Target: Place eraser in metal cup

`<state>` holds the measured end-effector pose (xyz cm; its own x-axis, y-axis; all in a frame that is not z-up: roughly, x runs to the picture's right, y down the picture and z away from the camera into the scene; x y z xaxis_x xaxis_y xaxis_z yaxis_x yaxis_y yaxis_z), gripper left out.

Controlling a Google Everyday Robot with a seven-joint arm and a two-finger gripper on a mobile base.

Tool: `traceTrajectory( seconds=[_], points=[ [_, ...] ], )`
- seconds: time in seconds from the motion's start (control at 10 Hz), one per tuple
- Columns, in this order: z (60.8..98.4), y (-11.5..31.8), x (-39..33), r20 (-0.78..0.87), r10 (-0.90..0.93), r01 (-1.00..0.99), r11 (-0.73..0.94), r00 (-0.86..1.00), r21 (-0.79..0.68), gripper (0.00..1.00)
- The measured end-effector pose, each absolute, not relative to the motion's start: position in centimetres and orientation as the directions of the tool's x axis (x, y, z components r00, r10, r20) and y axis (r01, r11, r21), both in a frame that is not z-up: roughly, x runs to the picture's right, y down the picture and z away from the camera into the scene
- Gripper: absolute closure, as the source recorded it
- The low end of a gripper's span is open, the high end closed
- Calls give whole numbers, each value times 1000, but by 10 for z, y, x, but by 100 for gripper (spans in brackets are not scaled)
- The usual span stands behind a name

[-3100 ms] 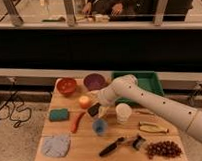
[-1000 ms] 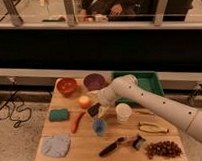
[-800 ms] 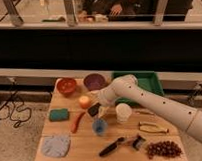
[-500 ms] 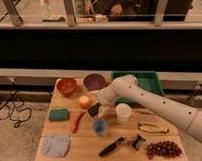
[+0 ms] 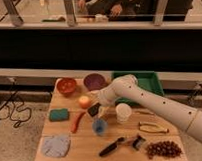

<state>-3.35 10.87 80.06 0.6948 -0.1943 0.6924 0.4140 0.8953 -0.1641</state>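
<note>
The white arm reaches in from the right and ends at the gripper [image 5: 97, 107], over the middle of the wooden table [image 5: 87, 150]. A small flat black block, the eraser [image 5: 93, 110], is tilted at the gripper's tip, and the gripper is open. Just right of the eraser, a silvery-tan patch is one of the gripper's own fingers. It is between the eraser and the taller white cup [image 5: 123, 113]. The small blue cup [image 5: 99, 126] stands just below the eraser.
An orange bowl [image 5: 66, 85], a purple bowl [image 5: 94, 81] and a green tray [image 5: 142, 82] line the back. Around them lie an orange ball [image 5: 84, 101], a teal sponge [image 5: 59, 114], a red vegetable [image 5: 77, 121], a grey-blue cloth [image 5: 55, 145], a black-handled tool [image 5: 116, 145] and grapes [image 5: 161, 149].
</note>
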Motion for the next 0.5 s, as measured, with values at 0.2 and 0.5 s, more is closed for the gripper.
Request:
traceTrajectory(
  seconds=[0.2, 0.5],
  points=[
    [791, 100, -32, 685, -204, 397, 908, 700, -134, 20],
    [770, 81, -24, 663, -218, 370, 924, 716, -96, 20]
  ],
)
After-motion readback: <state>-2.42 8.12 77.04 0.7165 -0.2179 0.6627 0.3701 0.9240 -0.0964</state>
